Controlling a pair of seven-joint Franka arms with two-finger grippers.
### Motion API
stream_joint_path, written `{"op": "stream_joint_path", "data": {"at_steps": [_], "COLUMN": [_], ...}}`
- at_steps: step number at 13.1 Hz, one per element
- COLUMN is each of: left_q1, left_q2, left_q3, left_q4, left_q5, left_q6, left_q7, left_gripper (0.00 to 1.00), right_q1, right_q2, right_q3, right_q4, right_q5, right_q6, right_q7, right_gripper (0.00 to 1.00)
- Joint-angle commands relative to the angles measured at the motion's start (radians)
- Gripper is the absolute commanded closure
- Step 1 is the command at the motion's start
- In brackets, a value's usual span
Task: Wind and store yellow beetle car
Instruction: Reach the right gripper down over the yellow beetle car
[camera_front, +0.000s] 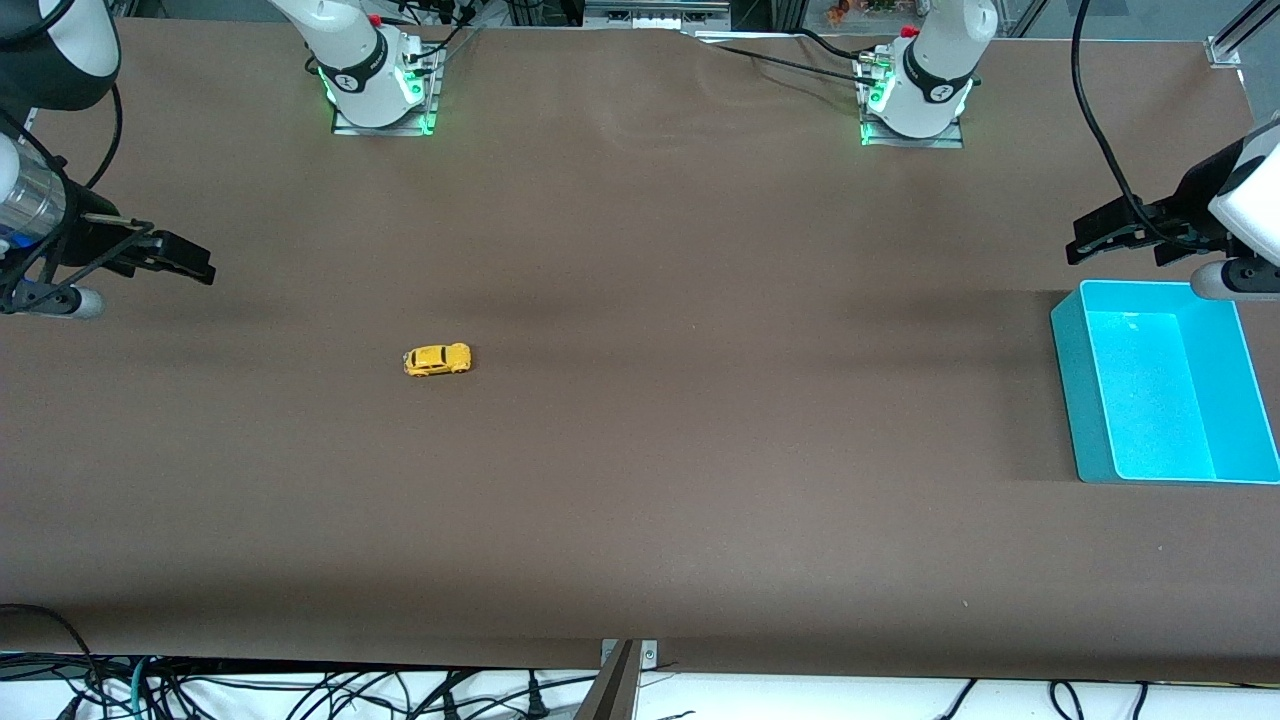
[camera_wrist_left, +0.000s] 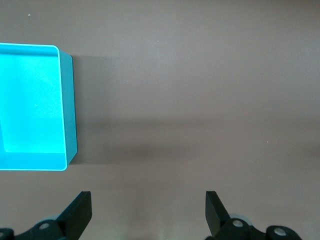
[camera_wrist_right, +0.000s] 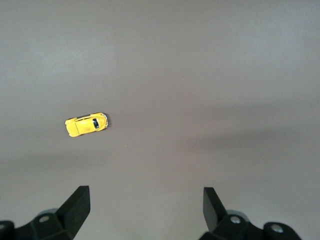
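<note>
Both arms run out of my front view at the sides, so I only get parts of them: the right gripper (camera_front: 190, 262) pokes in over the edge of the tabletop at the right arm's end, and the left gripper (camera_front: 1095, 235) hangs over the table at the left arm's end, high up and just beyond the cyan bin (camera_front: 1068, 370). The bin itself is cut off by the picture's border there, and in the left wrist view one end of it is out of frame too; the part of its floor that I can see holds nothing. Each wrist camera shows only the two dark fingertips of its own hand, spread wide with bare table between them, so I read both sets of jaws as released and holding nothing. The yellow beetle car (camera_front: 437, 359) sits on its wheels on the open tabletop, toward the right arm's end and well apart from the bin, roughly midway between the edge by the bases and the edge by my front camera. Its windows are a dark smear from the front; the right wrist view shows them a little better. The tabletop is a plain brown sheet with soft shadow bands across it. Cables trail below its near edge
</note>
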Motion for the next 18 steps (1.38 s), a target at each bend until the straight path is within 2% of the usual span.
{"op": "stream_joint_path", "data": {"at_steps": [1,4,5,9,11,13,14,16,18], "left_q1": [0.001,0.004,0.004,0.005,0.005,0.005,0.005,0.005,0.007], "left_q2": [-0.008,-0.008,-0.008,-0.008,-0.008,-0.008,-0.008,-0.008,-0.006], "left_q3": [0.003,0.003,0.003,0.003,0.003,0.003,0.003,0.003,0.003], "left_q4": [-0.003,-0.003,-0.003,-0.002,-0.003,-0.003,-0.003,-0.003,-0.005], "left_q5": [-0.021,-0.023,-0.021,-0.023,-0.025,-0.025,-0.026,-0.028,-0.025], "left_q6": [0.004,0.004,0.004,0.004,0.004,0.004,0.005,0.005,0.007], "left_q7": [-0.009,-0.009,-0.009,-0.009,-0.009,-0.009,-0.009,-0.009,-0.009], "left_gripper": [0.00,0.00,0.00,0.00,0.00,0.00,0.00,0.00,0.00], "right_q1": [0.029,0.049,0.065,0.132,0.199,0.226,0.229,0.239,0.256], "right_q2": [0.050,0.142,0.174,0.281,0.318,0.326,0.325,0.305,0.297], "right_q3": [0.004,0.004,0.004,0.004,0.002,0.002,0.002,0.005,0.005], "right_q4": [0.004,-0.013,-0.013,-0.019,-0.026,-0.078,-0.117,-0.213,-0.317], "right_q5": [-0.002,0.000,0.000,0.000,-0.009,-0.014,-0.014,-0.017,-0.017], "right_q6": [-0.002,0.007,0.037,0.261,0.362,0.480,0.505,0.609,0.736], "right_q7": [0.168,0.430,0.457,0.598,0.844,1.009,1.098,1.219,1.308], "right_gripper": [0.00,0.01,0.01,0.02,0.02,0.04,0.10,0.03,0.02]}}
